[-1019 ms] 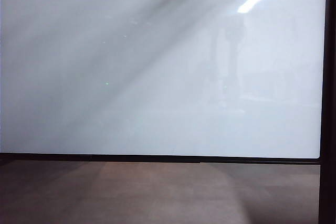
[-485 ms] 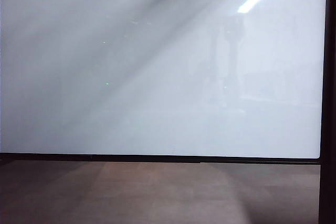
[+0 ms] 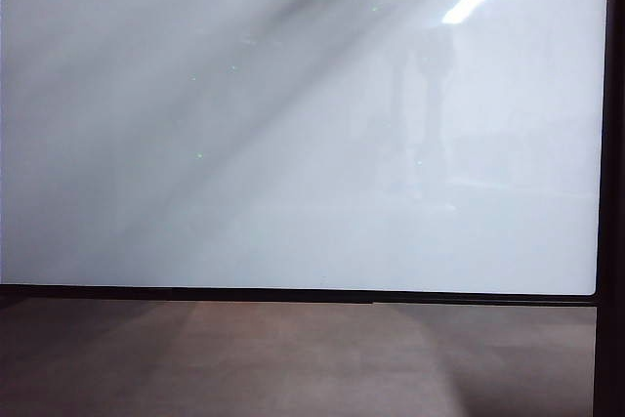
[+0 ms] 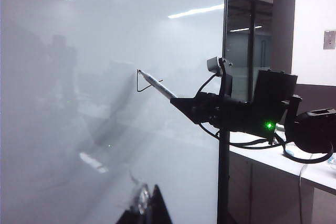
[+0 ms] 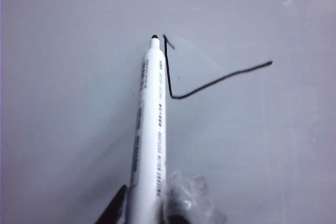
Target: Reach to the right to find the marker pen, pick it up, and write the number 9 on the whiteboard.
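Gripping the pen [image 5: 149, 135] low on its white barrel, our right gripper [image 5: 144, 211] is showing only its dark fingertips [image 5: 116, 208] at the near edge of the right wrist view, narrowed onto the barrel from either side. We are seeing small printed lettering running along the barrel, and the black tip is resting against the whiteboard [image 5: 63, 103] or just off it; we cannot tell which. Just beside the tip, a thin black stroke [image 5: 210, 80] is running down from a small hook, bending, and then rising away in a long slanted line. It is not reading as a clear digit.

Looking from the left wrist camera, we are seeing our left gripper [image 4: 148, 208] only as a dark point and a blurred pale patch at the near edge, and we cannot tell whether it is wide or narrow. Farther off, our right gripper [image 4: 181, 102] is reaching level toward the board [image 4: 63, 129], with the pen [image 4: 156, 84] angling up from it to the stroke [image 4: 143, 82]. A green light is glowing on the right arm [image 4: 247, 114]. Behind it a white table [image 4: 273, 158] is carrying cables, and a grey wall is standing beyond.

In the exterior view, we are seeing only the glossy board [image 3: 293, 144], its black frame [image 3: 293, 294] and a brown wooden surface [image 3: 293, 358] beneath it; neither gripper is appearing there.
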`<action>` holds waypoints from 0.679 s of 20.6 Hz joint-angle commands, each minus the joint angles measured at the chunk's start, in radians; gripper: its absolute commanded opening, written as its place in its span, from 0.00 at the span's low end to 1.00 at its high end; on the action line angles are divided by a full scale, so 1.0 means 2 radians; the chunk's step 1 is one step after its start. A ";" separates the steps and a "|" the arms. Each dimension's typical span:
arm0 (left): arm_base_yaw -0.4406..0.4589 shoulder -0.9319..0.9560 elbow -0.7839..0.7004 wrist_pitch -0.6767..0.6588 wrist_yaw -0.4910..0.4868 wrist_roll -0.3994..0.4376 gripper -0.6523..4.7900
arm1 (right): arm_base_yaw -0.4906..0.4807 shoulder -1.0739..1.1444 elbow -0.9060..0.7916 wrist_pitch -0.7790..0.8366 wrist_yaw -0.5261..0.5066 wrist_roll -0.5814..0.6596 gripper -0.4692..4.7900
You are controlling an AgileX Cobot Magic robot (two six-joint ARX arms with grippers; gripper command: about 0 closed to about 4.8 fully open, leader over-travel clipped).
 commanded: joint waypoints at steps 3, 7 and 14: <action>0.000 0.000 0.001 0.007 0.001 0.001 0.11 | 0.000 0.003 0.003 0.019 0.001 -0.001 0.08; 0.000 0.000 0.001 0.007 0.001 0.001 0.11 | -0.001 0.003 0.004 0.026 0.003 -0.002 0.08; 0.000 0.000 0.001 0.007 0.001 0.001 0.11 | -0.008 0.010 0.014 0.021 0.003 -0.002 0.08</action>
